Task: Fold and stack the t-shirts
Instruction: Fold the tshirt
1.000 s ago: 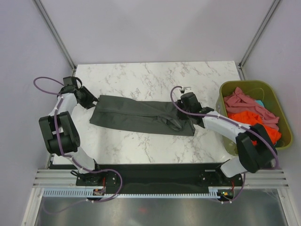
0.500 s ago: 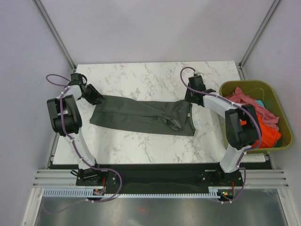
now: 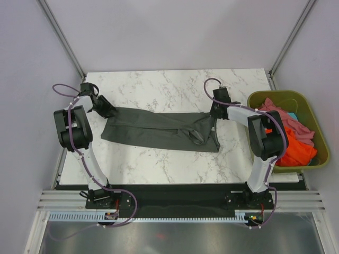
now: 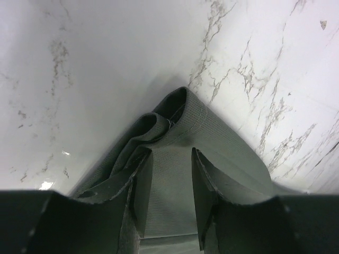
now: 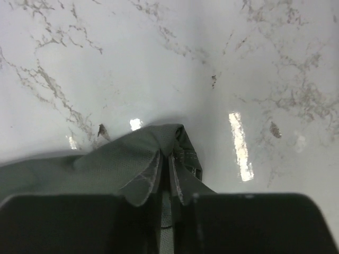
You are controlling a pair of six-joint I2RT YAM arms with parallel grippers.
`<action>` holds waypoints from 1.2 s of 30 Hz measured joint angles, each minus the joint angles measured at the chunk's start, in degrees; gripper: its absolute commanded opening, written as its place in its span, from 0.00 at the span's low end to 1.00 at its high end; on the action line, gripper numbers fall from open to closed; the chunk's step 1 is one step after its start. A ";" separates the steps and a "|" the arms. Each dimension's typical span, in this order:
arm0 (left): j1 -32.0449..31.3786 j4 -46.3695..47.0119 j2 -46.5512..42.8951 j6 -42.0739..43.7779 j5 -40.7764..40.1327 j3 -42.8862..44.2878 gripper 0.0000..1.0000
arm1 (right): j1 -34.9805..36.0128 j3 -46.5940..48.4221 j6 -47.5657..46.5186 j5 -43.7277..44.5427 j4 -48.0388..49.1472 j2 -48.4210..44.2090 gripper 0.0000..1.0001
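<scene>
Top external view first: the grey shirt [image 3: 159, 129] lies as a long flat band on the table [image 3: 169, 84], its long axis running left to right, with the left end a touch farther than the right. Other shirts, orange and pink, sit heaped in the bin [image 3: 253, 100] off the table's right edge, well apart from this one.

Now the arms. I've got one at each end. The left gripper [image 3: 106, 111] is on the far-left corner and the right gripper [image 3: 213, 114] is on the far-right corner. Neither arm is nearer the job; each owns its own end.

Left wrist view shows its fingers [image 4: 142, 185] partway apart with the cloth lying beneath the open gap. The corner peaks up off the marble, but I don't read that as a pinch on the shirt yet. In the right wrist view the fingers are nearly together, cloth bunched at the tips. That's a pinch.

What matters to me is that almost all the shirt lies on the near side of both grippers, between them. So I judge the fold goes near-ward, both corners carried together across the band, level with each other. If one end leads, the band will skew.
</scene>
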 measured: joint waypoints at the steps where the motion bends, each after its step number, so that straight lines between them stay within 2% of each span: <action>1: 0.00 0.20 -0.13 -0.20 -0.37 -0.17 0.44 | -0.33 -0.63 0.39 0.26 1.01 0.00 0.04; 4: -0.02 0.76 -0.94 -0.83 -2.51 -1.07 0.44 | -1.22 -4.00 2.36 1.11 6.03 -0.42 0.00; 11: -0.07 0.79 -1.57 -1.70 -5.33 -1.51 0.44 | -1.51 -11.08 4.96 3.26 13.70 -3.67 0.00; 19: -0.20 0.74 -1.79 -2.40 -5.77 -1.44 0.48 | -1.55 -10.51 3.50 1.88 19.04 -3.39 0.02; 22: -0.20 0.13 -1.79 -2.29 -5.38 -0.90 0.49 | -1.55 -7.63 2.43 1.70 19.47 -2.19 0.07; 26: 0.07 -0.48 -2.40 -1.14 -4.72 -0.66 0.57 | -1.60 -4.33 0.72 1.42 18.12 -1.68 0.26; 31: 0.22 -1.84 -6.01 0.74 -4.94 -0.74 0.58 | -1.88 -2.82 -1.90 -0.90 11.54 -4.98 0.43; 34: 0.26 -2.12 -9.90 1.11 -3.82 -1.81 0.57 | -1.88 -2.14 -3.61 -3.65 7.23 -8.24 0.46; 36: -0.04 -2.25 -12.96 1.31 -1.84 -3.26 0.57 | -1.88 -1.75 -4.87 -6.69 5.27 -10.27 0.42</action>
